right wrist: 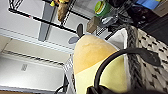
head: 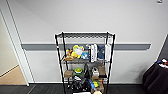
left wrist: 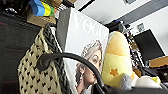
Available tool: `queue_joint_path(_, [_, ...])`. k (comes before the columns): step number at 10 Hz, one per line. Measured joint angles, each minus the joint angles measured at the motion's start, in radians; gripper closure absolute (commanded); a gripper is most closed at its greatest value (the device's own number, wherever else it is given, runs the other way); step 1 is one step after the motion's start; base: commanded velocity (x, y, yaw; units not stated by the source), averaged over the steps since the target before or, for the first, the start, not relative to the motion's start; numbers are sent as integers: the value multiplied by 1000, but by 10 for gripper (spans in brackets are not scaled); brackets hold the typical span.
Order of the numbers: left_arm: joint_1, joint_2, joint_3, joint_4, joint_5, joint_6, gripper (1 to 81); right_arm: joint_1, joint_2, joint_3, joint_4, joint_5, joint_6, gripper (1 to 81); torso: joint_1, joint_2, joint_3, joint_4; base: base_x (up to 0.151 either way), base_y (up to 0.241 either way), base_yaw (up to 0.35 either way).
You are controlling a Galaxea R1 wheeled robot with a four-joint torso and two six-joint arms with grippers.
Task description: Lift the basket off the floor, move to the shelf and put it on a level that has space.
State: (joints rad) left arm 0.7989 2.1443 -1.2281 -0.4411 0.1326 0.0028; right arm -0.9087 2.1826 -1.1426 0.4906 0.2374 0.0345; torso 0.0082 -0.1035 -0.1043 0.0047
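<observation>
The shelf [head: 85, 62] stands against the wall [head: 125, 20], its top level [head: 85, 35] above the tier of toys [head: 75, 52] and books [head: 96, 52]. In the basket [left wrist: 37, 72], a magazine [left wrist: 82, 50] stands between the woven wall and a plush toy [left wrist: 116, 60].

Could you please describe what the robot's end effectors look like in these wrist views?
Little can be told. The left end effector appears as a plain black mass beneath the basket's dark arched handle, and the right end effector looks the same: black and blurred. No cables, markings or colour accents can be made out on either.
</observation>
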Motion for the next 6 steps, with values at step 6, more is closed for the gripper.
queue_joint_path(6, [1, 9, 0, 0, -16, 3, 811, -6, 2, 0, 3, 24, 0, 811, -5, 87, 0, 0, 0, 0, 0])
